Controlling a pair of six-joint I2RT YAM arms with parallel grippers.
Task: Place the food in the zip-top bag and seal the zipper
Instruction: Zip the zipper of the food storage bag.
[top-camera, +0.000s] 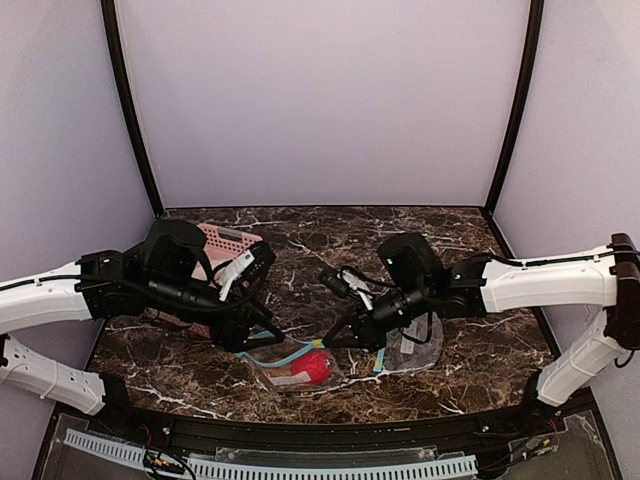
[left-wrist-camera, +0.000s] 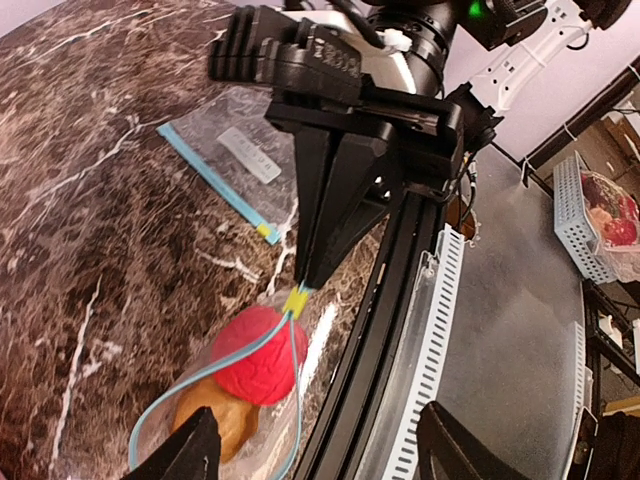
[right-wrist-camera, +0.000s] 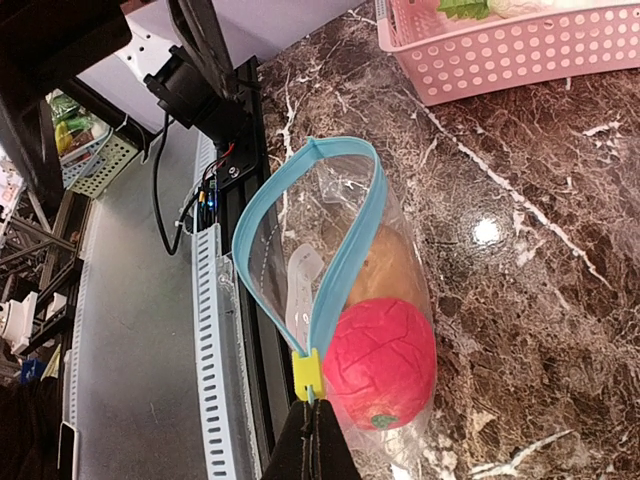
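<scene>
The zip-top bag (top-camera: 292, 362) lies near the table's front edge, its blue zipper mouth (right-wrist-camera: 300, 230) gaping in a loop. Inside it are a red ball (right-wrist-camera: 380, 362) and a brown bun (right-wrist-camera: 388, 265). My right gripper (right-wrist-camera: 318, 418) is shut on the zipper's end, just behind the yellow slider (right-wrist-camera: 308, 372). It also shows in the left wrist view (left-wrist-camera: 305, 280), above the slider (left-wrist-camera: 296, 300). My left gripper (left-wrist-camera: 320, 455) hovers open over the bag's other end, nothing between its fingers (left-wrist-camera: 185, 452). A green sprig (right-wrist-camera: 462, 8) lies in the pink basket (right-wrist-camera: 520, 50).
The pink basket (top-camera: 225, 245) stands behind my left arm. A second flat zip-top bag (top-camera: 415, 345) lies under my right arm and appears in the left wrist view (left-wrist-camera: 240, 150). The black front rail (top-camera: 320, 425) runs right beside the bag.
</scene>
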